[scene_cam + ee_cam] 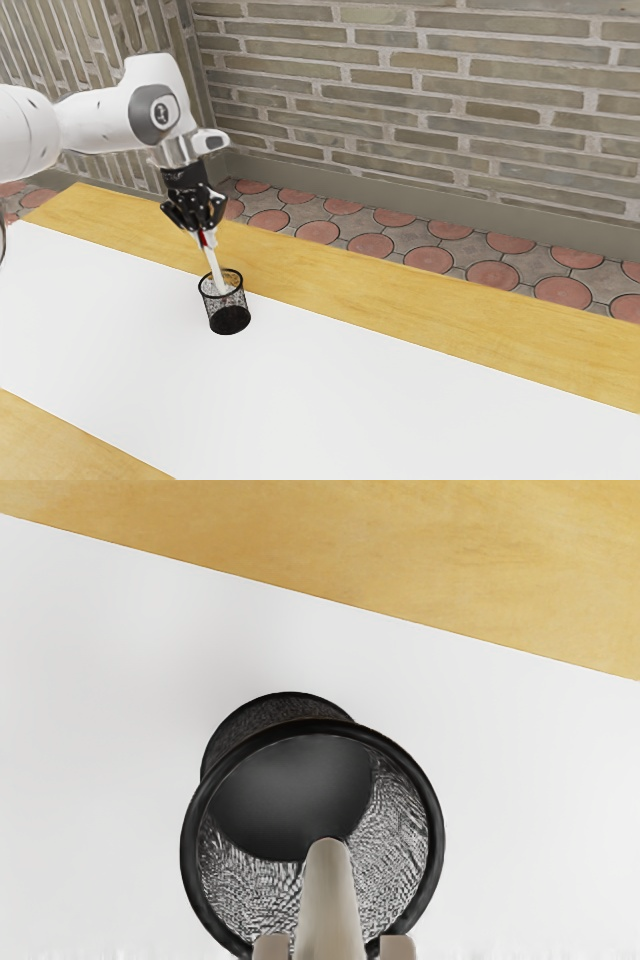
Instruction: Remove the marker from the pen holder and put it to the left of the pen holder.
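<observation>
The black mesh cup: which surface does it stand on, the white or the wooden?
The cup stands on the white surface, which is plain; the wood alongside it is yellowish and grained.

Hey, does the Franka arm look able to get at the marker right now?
Yes, it seems so: the tool is at the upper end of the marker, above the pen holder's rim, and nothing visible blocks the way.

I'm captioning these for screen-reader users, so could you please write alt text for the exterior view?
A black gripper on a white robot arm holds a pale marker, its lower end inside a black mesh pen holder. The holder stands on the white strip of a wooden table, near a brick wall.
</observation>
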